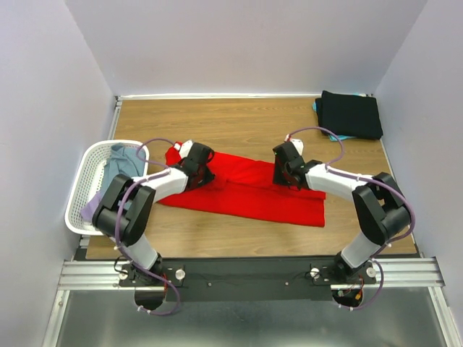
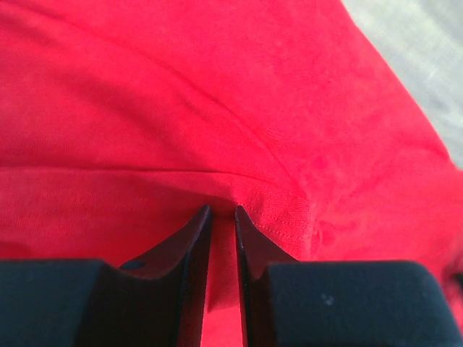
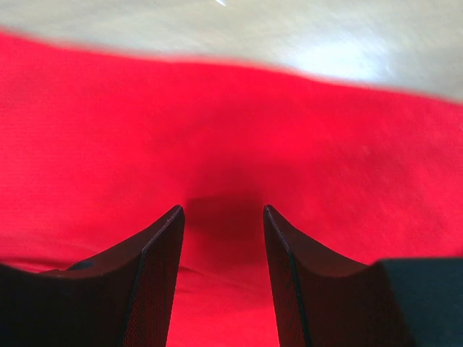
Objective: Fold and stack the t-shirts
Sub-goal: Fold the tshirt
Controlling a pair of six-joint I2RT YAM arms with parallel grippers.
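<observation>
— Where is the red shirt?
— It lies as a long band across the middle of the worktop, slanting from the left side down toward the near right

— What is the left claw doing?
— It is down on the shirt's left end. Its jaws stand almost together, with a ridge of red cloth nipped between the tips, and creases run out from that spot

— And the right claw?
— It sits at the shirt's far edge, right of the middle. The jaws are spread, with the tips down on the cloth. Only flat, shadowed red fabric lies between them, and bare wood shows just past the hem

— Are the two arms touching?
— No, they are well apart, one toward each end of the shirt

— Any other shirts?
— A black shirt lies folded in the far right corner, on top of a teal shirt that shows only at the edges. At the left edge the basket holds a grey-blue shirt, with a lavender shirt at its near end
</observation>
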